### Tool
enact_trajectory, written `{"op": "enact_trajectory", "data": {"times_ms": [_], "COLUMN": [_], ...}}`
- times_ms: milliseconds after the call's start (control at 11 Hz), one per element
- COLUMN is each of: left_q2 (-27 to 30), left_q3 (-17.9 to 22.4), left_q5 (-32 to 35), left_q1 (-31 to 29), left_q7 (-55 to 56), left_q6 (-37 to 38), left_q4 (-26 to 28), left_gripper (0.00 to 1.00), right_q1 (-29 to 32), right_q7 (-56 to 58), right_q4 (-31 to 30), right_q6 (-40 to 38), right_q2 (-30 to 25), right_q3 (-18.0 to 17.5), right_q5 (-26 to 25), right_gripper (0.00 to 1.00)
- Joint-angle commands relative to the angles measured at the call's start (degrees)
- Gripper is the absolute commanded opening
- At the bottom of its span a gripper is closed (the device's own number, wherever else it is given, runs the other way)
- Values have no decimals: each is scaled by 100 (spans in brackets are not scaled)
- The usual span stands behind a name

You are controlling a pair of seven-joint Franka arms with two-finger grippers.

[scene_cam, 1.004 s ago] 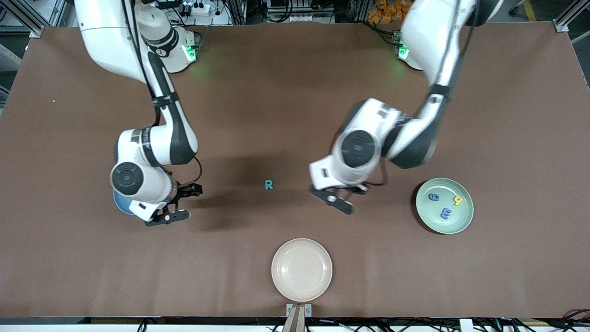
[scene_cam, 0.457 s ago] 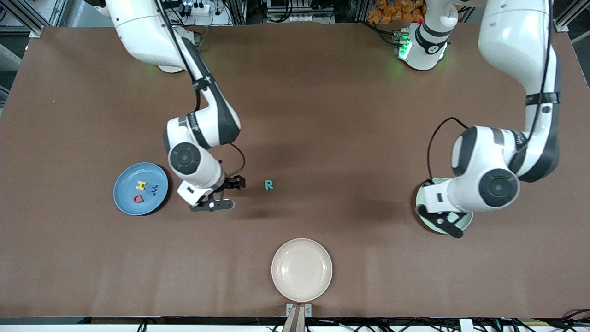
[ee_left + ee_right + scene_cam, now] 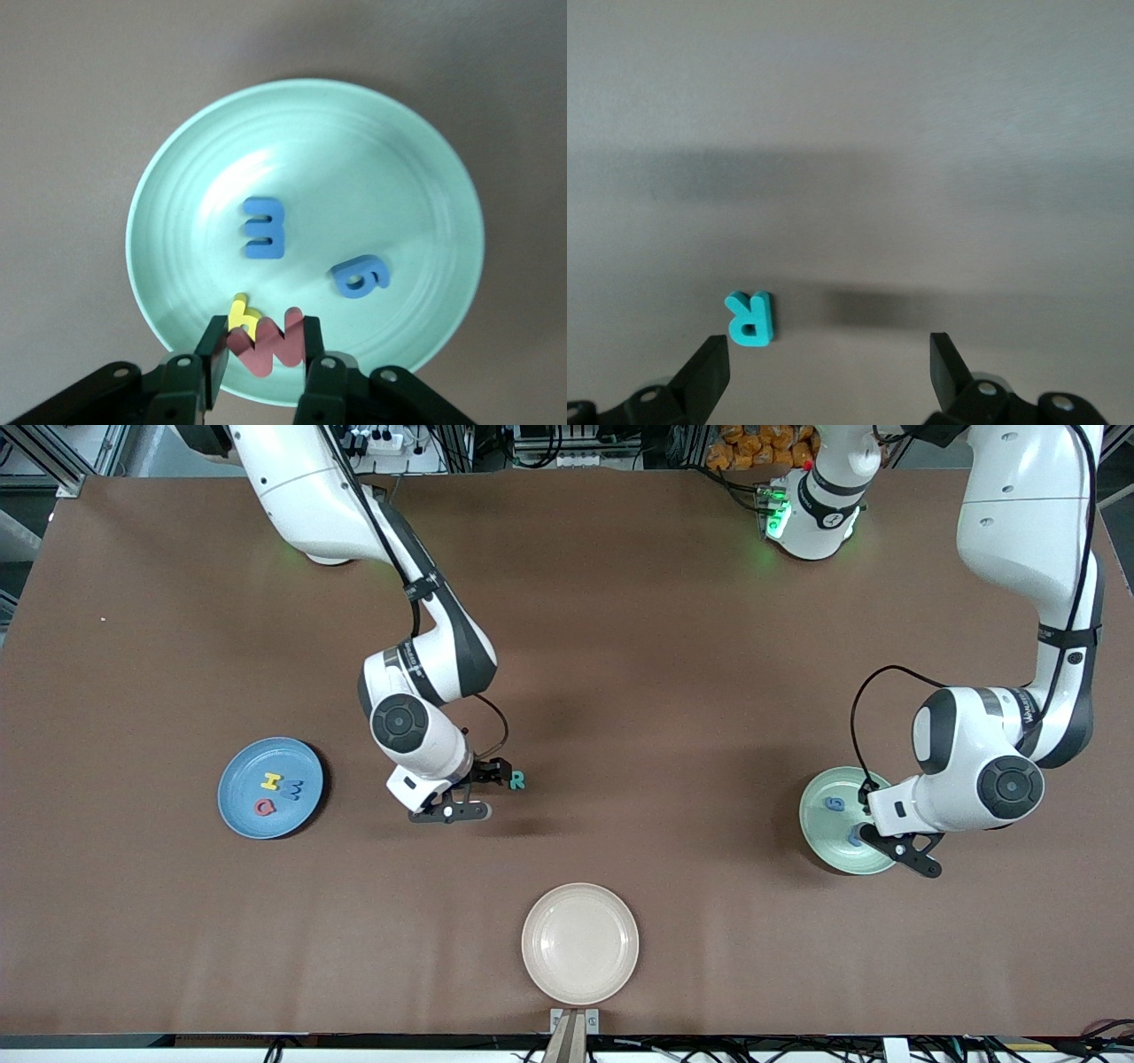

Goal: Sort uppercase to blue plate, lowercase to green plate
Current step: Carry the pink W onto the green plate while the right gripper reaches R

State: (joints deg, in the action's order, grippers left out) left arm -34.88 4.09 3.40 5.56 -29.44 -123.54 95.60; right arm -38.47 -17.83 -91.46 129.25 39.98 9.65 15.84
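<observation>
The teal R (image 3: 517, 780) lies on the table's middle. My right gripper (image 3: 478, 791) is open and low beside it; in the right wrist view the R (image 3: 751, 317) sits just off one fingertip of the gripper (image 3: 827, 359). The blue plate (image 3: 257, 757) holds the yellow H (image 3: 270, 782), blue W (image 3: 294, 787) and red-pink Q (image 3: 264, 807). My left gripper (image 3: 262, 341) is shut on the red m (image 3: 279, 356) over the green plate (image 3: 399, 177), above its rim. In it lie the blue m (image 3: 264, 227), blue g (image 3: 361, 276) and yellow letter (image 3: 239, 314). The left gripper (image 3: 886, 841) partly hides the green plate (image 3: 824, 833).
A cream-white plate (image 3: 580, 943) sits near the table's front edge, nearer the front camera than the R. Bare brown table lies between the three plates.
My right gripper moved from over the blue plate to the R. My left gripper swung from the table's middle to over the green plate.
</observation>
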Motion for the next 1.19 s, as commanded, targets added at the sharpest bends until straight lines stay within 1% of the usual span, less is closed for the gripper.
{"op": "enact_trajectory", "data": {"times_ms": [0, 91, 183, 457, 639, 822, 913, 1096], "left_q2": [87, 130, 174, 682, 1201, 1763, 2053, 2528], "left_q3": [48, 48, 56, 56, 56, 65, 74, 65], "left_q5": [-41, -50, -50, -59, -42, -41, -41, -50], "left_q1": [68, 86, 121, 278, 498, 735, 754, 684], "left_q7": [-61, -62, -44, 148, 1059, 1694, 1844, 1837], "left_q6": [-73, -74, -74, -4, 259, 636, 778, 997], "left_q4": [64, 55, 29, 11, 11, 11, 11, 11], "left_gripper": [56, 92, 100, 100, 100, 100, 100, 100], "right_q1": [-195, -274, -423, -539, -609, -618, -609, -618], "right_q7": [-273, -395, -623, -819, -871, -871, -880, -967], "right_q4": [295, 313, 313, 313, 304, 296, 287, 278], "right_q6": [90, 230, 380, 574, 689, 733, 811, 830], "right_q2": [326, 405, 475, 502, 546, 573, 599, 643], "right_q3": [10, 10, 10, 19, 37, 54, 54, 54], "right_q5": [130, 130, 112, 51, 42, -37, -150, -160], "right_gripper": [100, 100, 100, 100, 100, 100, 100, 100]}}
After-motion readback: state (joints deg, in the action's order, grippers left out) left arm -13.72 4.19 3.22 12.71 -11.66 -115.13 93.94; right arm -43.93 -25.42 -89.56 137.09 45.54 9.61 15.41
